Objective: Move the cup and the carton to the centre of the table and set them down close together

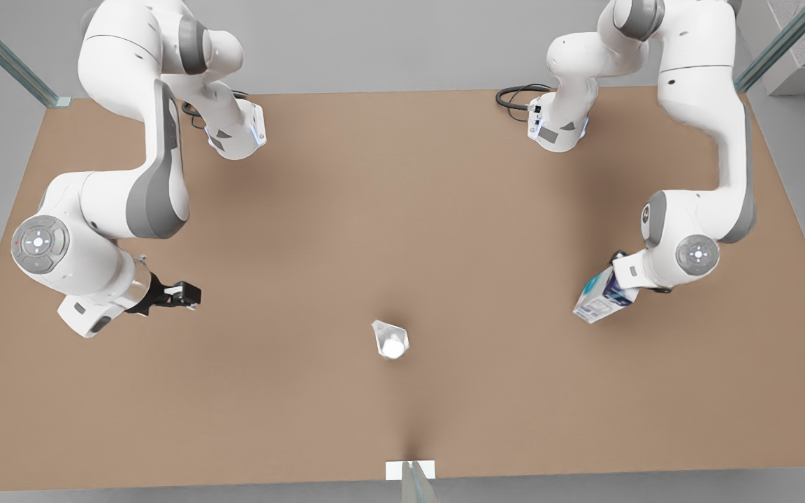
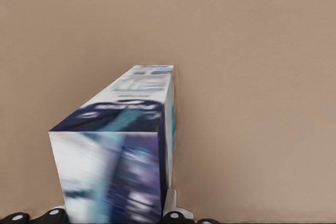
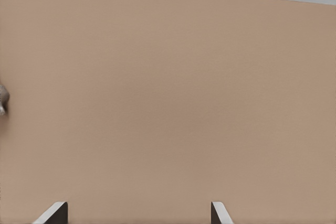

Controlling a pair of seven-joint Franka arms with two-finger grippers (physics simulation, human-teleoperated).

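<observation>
Front view, from its left: the right gripper (image 1: 189, 294) hovers over bare table (image 1: 402, 209), fingers spread apart and holding nothing. The cup (image 1: 390, 339) stands alone near the middle toward the near edge. Far right, the left gripper (image 1: 619, 279) has clamped the carton (image 1: 604, 296), tilted, well apart from the cup.

A simulated robot lab: bare brown table (image 1: 402, 209), grey floor, two mounted arms.
</observation>
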